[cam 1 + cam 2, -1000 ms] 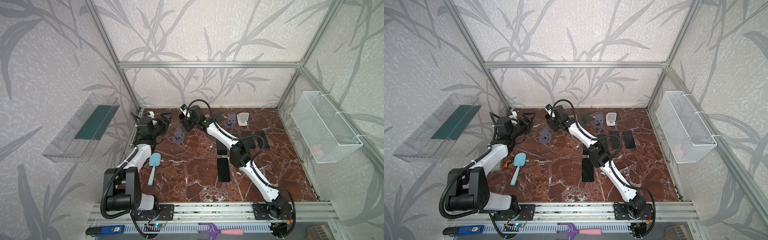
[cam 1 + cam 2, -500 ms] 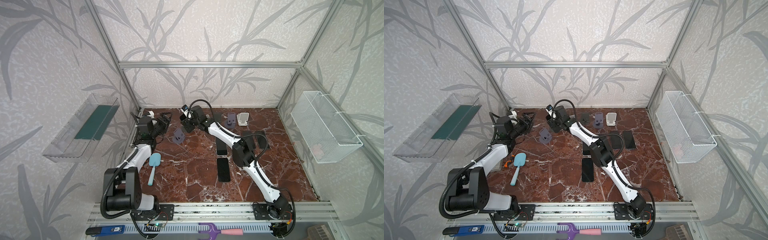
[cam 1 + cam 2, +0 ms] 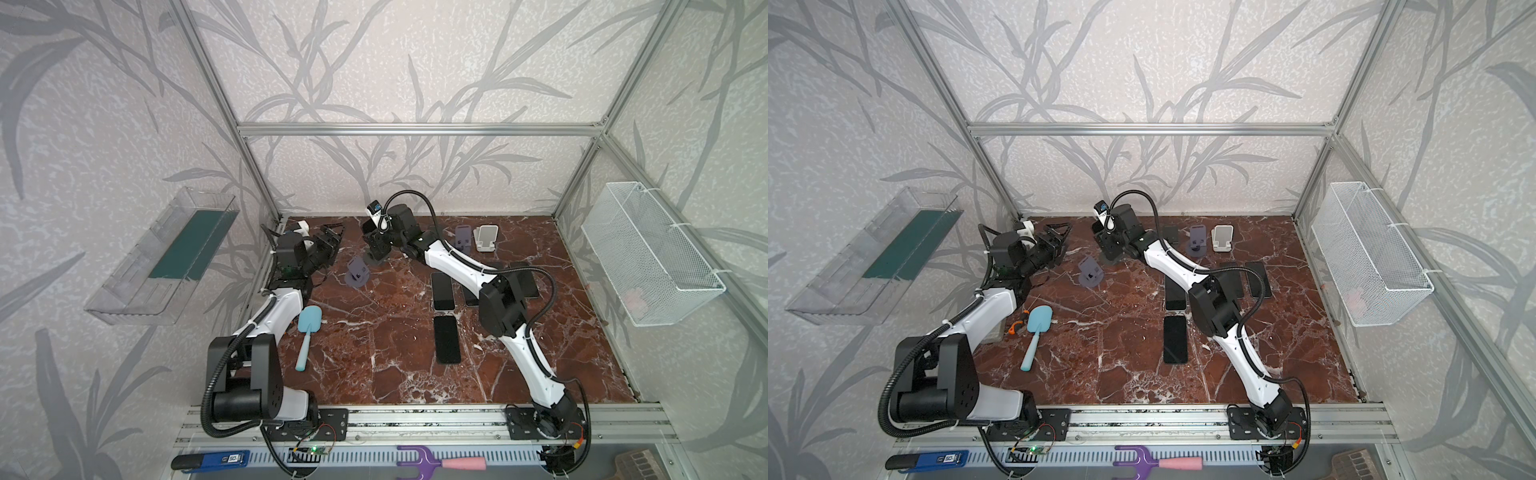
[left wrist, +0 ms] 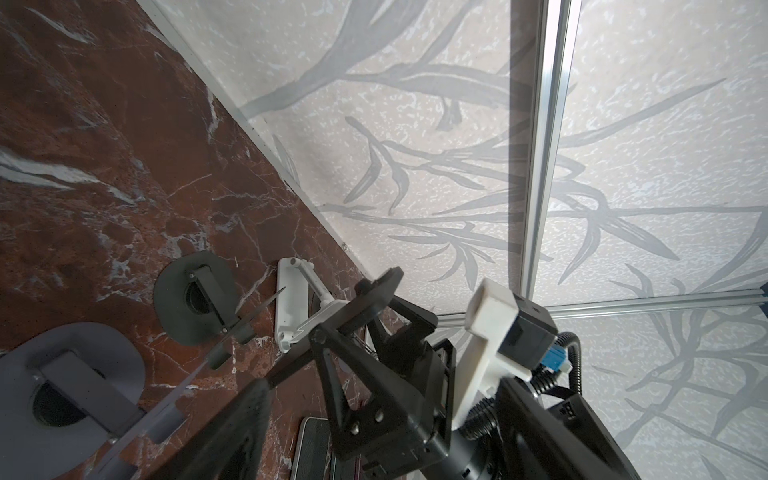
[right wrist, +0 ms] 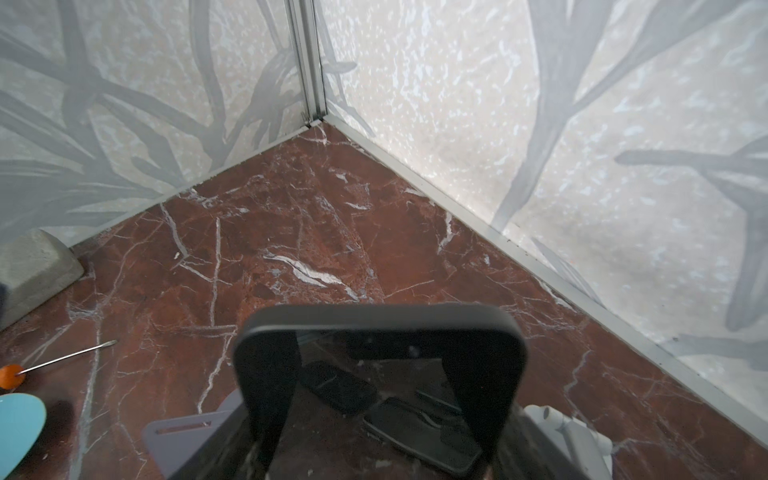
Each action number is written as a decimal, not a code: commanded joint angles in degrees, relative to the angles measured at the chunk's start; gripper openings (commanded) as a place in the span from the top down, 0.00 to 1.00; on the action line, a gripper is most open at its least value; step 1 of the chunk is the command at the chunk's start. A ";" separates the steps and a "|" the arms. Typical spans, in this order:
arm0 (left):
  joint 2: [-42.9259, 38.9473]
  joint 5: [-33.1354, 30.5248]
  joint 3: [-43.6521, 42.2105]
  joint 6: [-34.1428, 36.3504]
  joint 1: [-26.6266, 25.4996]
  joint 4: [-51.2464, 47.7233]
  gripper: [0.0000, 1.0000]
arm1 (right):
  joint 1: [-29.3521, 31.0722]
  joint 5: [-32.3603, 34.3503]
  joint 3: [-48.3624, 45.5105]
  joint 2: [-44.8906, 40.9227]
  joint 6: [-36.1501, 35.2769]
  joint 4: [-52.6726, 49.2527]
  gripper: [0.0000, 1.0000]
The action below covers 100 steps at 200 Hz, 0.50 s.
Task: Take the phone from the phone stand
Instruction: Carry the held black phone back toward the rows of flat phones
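Note:
A black phone (image 5: pixel 380 320) stands upright between the fingers of my right gripper (image 5: pixel 380 395), which is shut on it. In both top views that gripper (image 3: pixel 376 251) (image 3: pixel 1111 249) hangs near the back wall, left of centre. Its body hides the phone's lower end, so I cannot tell whether it rests on a stand. A grey phone stand (image 3: pixel 357 273) (image 5: pixel 178 430) with nothing on it sits just to the front-left. My left gripper (image 3: pixel 330 241) is open and holds nothing, a short way to the left of the stand.
Several dark phones lie flat mid-table (image 3: pixel 442 291) (image 3: pixel 446 338). Black (image 3: pixel 1170 235), lilac (image 3: pixel 462 237) and white (image 3: pixel 486 237) stands line the back edge. A blue spatula (image 3: pixel 309 328) lies at front left. A wire basket (image 3: pixel 648 257) hangs on the right wall and a clear bin (image 3: pixel 166 257) on the left wall.
My right gripper has shifted slightly to the right and up with the phone, and its elbow has swung a little to the right. The left arm has not moved.

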 commanded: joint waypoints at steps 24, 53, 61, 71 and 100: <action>-0.63 1.59 -0.79 -2.31 0.14 3.95 0.15 | 1.81 1.67 -4.39 -9.75 -0.10 5.86 0.36; -0.66 1.24 -1.02 -2.11 -0.75 4.29 0.15 | 2.53 3.75 -10.88 -13.98 -0.71 9.31 0.36; -0.65 1.23 -1.06 -2.01 -1.23 4.35 0.15 | 2.58 4.24 -12.25 -15.06 -0.72 9.33 0.36; -0.50 1.24 -1.04 -1.99 -1.81 4.42 0.15 | 2.62 4.86 -14.44 -16.73 -0.48 9.67 0.36; -1.52 1.02 -1.34 -2.30 -4.10 5.00 0.17 | 2.88 6.78 -24.60 -23.71 1.57 12.05 0.36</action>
